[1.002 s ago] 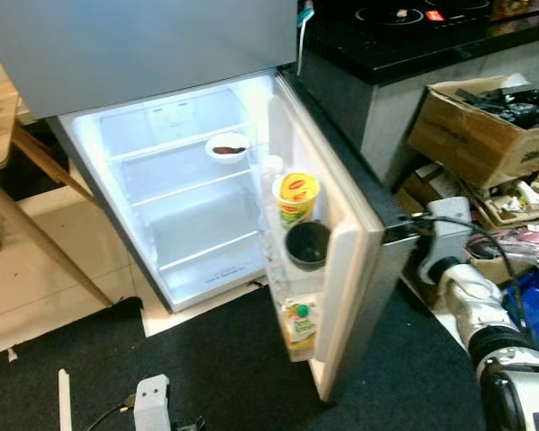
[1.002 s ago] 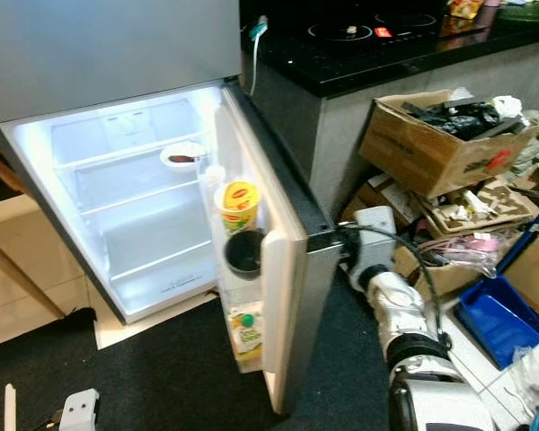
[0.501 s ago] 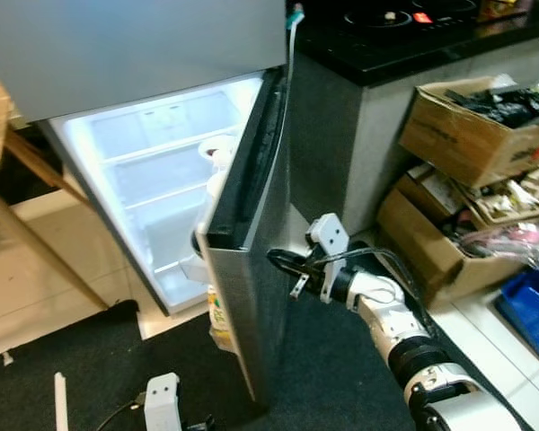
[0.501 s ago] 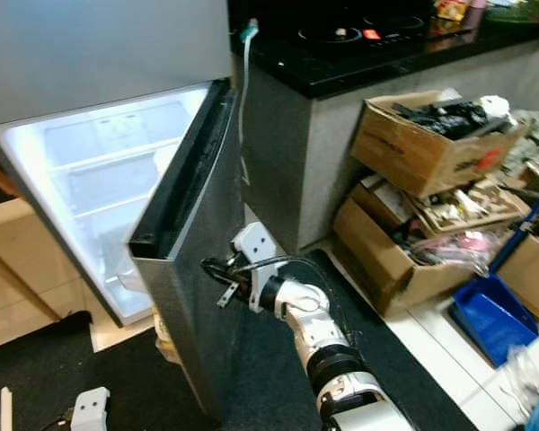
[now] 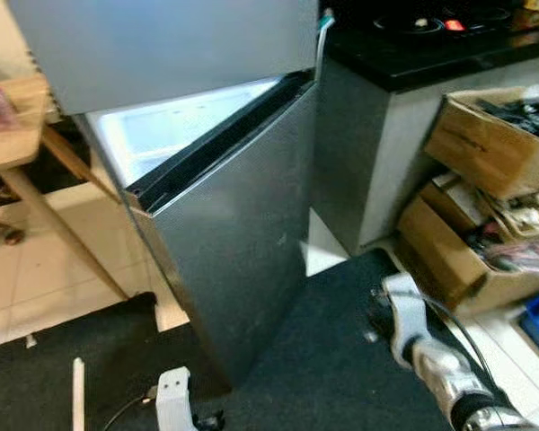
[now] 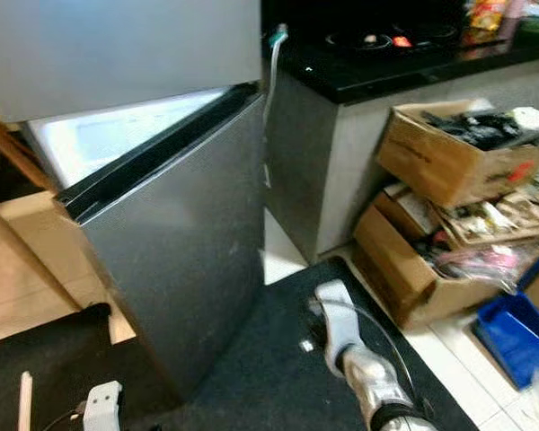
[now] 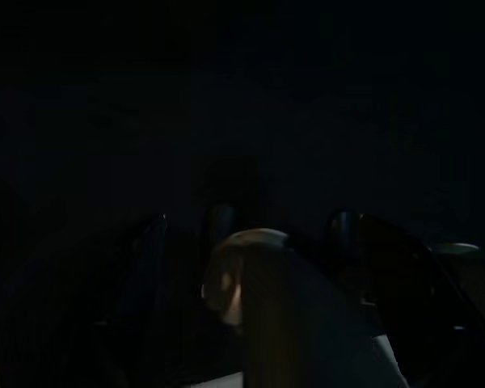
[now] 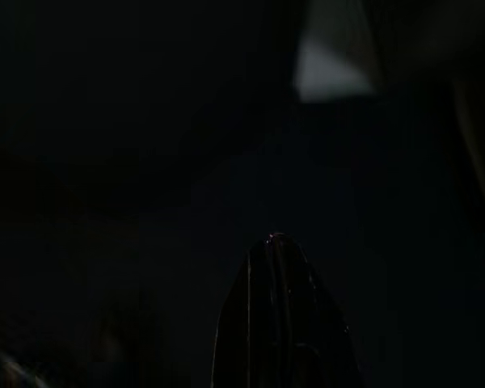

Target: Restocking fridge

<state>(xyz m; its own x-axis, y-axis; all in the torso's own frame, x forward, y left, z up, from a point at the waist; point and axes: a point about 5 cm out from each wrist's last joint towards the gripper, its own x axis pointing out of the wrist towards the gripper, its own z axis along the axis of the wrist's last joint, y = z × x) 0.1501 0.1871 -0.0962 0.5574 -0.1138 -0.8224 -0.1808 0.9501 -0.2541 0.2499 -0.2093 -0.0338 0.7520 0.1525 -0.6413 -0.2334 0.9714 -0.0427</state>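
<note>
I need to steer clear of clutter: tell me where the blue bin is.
In the eye views the blue bin sits on the tiled floor at the robot's far right, just below the stacked cardboard boxes by the black counter.

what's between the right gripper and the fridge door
Just bare black mat, seen in both eye views. The right gripper hangs clear of the nearly shut fridge door.

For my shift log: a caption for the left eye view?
Grey steel fridge door nearly shut, lit interior showing; right gripper hangs apart over black floor mat.
</note>
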